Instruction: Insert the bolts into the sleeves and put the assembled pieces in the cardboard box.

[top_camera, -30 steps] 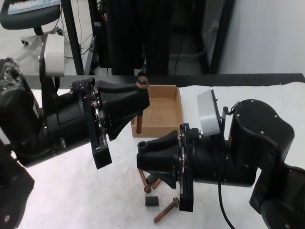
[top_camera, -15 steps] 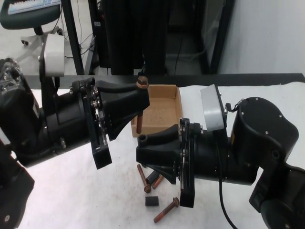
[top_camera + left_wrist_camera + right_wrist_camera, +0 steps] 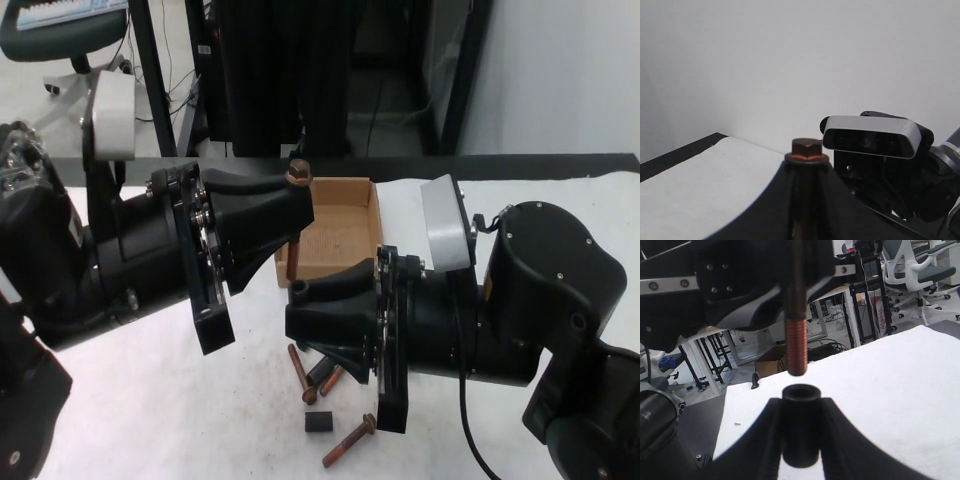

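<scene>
Right wrist view, mid-frame: my left fingers pinch one copper-coloured bolt, threaded and upright, its tip just above one matte black tubular sleeve clamped in my right fingers. High view, lower centre: three loose bolts and one loose sleeve on the white desk. One brown cardboard box sits mid-frame.

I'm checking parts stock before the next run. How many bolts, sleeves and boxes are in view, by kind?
Bolts: 4 (one held, three lying loose)
Sleeves: 2 (one held, one lying loose)
Cardboard box: 1
Total: 7
A dark piece among the loose bolts is too hidden to class.
</scene>
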You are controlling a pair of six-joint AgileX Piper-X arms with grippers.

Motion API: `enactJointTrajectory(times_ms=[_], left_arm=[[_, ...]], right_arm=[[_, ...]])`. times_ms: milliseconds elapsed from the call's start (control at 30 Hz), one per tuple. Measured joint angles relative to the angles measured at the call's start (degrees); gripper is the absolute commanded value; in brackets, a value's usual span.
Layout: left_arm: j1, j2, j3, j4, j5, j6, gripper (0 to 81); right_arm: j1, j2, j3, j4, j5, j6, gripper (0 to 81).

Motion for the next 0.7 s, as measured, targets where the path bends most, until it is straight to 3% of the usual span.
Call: enactJointTrajectory(times_ms=[700], left_arm=[[-1.84, 0.0, 0.0, 0.0, -0.59, -1.34, 0.3]], right_arm=[[0.0, 0.0, 0.0, -0.24, 0.26, 0.52, 0.8]])
